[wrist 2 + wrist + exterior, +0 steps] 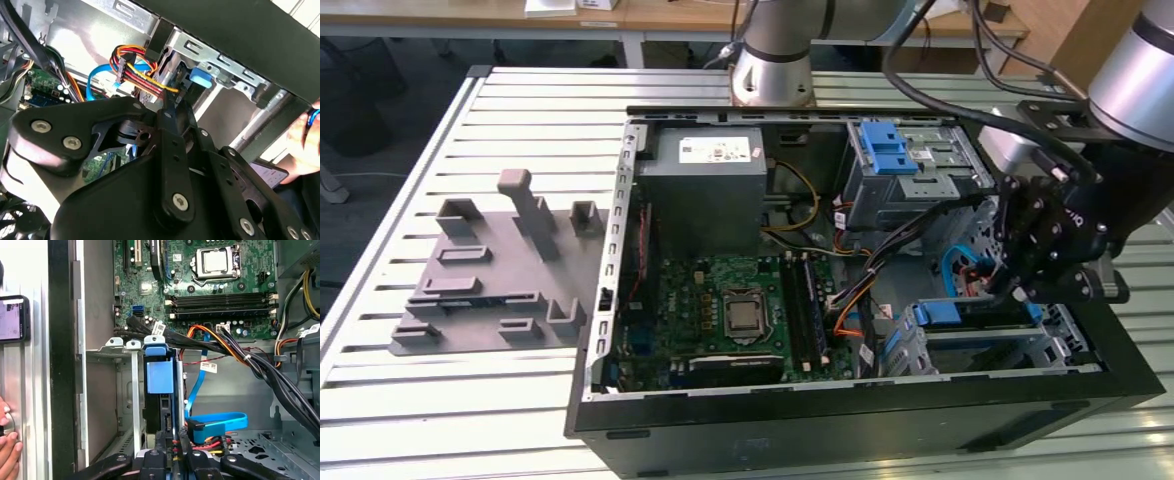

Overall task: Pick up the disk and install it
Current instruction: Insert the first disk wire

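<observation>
Gripper (171,460) fingers are seen part open at the disk (160,405), seated upright in the drive cage (131,390). Nearby cables (220,347) could be snagged, or the disk jammed if tilted.

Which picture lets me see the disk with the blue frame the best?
The first wrist view shows it best: the disk stands on edge in the metal bay, its blue frame facing the camera, just above the gripper. The exterior view shows its blue end from farther off. The second wrist view shows a blue tab to the right of the cables.
</observation>
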